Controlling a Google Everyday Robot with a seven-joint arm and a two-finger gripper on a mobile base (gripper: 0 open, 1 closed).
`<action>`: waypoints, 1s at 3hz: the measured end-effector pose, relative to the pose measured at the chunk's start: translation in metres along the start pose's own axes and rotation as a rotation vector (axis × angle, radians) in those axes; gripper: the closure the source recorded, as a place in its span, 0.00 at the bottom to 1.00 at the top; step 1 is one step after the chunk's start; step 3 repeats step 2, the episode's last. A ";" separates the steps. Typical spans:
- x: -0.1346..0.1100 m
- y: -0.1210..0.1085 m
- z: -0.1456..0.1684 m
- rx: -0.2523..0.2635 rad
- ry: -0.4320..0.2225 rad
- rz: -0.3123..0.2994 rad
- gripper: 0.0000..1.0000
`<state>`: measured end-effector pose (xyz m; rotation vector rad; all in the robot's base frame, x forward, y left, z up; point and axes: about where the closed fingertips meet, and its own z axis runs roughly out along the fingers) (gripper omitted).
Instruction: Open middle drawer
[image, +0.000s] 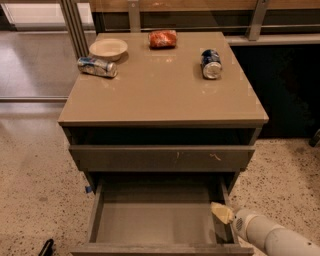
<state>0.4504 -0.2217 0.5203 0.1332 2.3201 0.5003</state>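
The middle drawer (155, 222) stands pulled far out of the grey-brown cabinet, and its shallow grey box shows empty inside. Its plain front (150, 248) runs along the bottom edge of the view. Above it sits the taller drawer front (165, 158) with pale scratch marks, pushed in. My gripper (222, 213) is at the drawer's right inner wall near the front right corner, with its pale tip inside the box. The white arm (270, 236) comes in from the lower right.
On the cabinet top (165, 95) are a cream bowl (108, 48), a can lying on its side (97, 66), a red-orange can (162, 38) and a blue can (211, 63). Speckled floor lies on both sides. Metal posts (75, 25) stand at the back left.
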 end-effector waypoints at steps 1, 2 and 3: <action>0.000 0.000 0.000 0.000 0.000 0.000 0.00; 0.000 0.000 0.000 0.000 0.000 0.000 0.00; 0.000 0.000 0.000 0.000 0.000 0.000 0.00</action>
